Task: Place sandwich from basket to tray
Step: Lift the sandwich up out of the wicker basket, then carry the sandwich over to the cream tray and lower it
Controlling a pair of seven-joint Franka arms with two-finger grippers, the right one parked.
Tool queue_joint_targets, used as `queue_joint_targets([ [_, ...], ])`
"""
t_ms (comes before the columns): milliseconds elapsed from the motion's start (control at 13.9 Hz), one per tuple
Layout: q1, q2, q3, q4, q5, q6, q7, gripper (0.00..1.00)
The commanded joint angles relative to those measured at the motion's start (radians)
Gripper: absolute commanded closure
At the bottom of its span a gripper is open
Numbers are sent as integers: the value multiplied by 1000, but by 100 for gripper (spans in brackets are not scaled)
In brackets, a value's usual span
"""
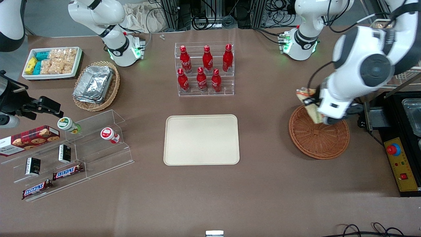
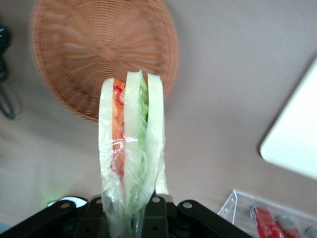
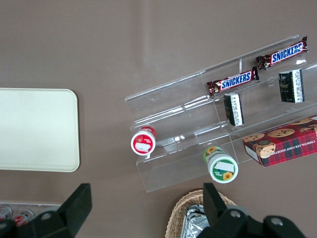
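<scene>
1. Starting at the parked arm's end of the table, a tan wicker basket (image 1: 95, 86) holds foil containers, and nearer the front camera a clear stepped shelf (image 1: 75, 154) carries snack bars and small pots.
2. Mid-table, a clear rack of red bottles (image 1: 204, 69) stands farther from the camera than the cream tray (image 1: 201, 139), which lies flat with nothing on it.
3. Toward the working arm's end sits the reddish-brown basket (image 1: 317, 138), well apart from the tray.
4. The left arm's gripper (image 2: 126, 206) hangs above the basket's rim, on the side away from the front camera.
5. Its fingers are clamped on the sandwich (image 2: 131, 134), which is wrapped in clear film, with its bread slices on edge, lifted clear of the wicker.
</scene>
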Motion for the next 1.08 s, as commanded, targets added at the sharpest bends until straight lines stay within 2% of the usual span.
queue_joint_targets([
  [0,9,58,-140,29,-2,82,20,100],
  [216,-14,199,-223,33,-1,269,17,100],
  [361,-109,293,-220,38,33,409,0,100],
  [433,-139,345,-218,50,72,443,-22,100],
  [649,-213,534,-218,185,264,459,-163,100],
  [794,-236,597,-217,201,358,463,-214,100],
  [1010,-236,638,-215,195,395,505,-211,100],
])
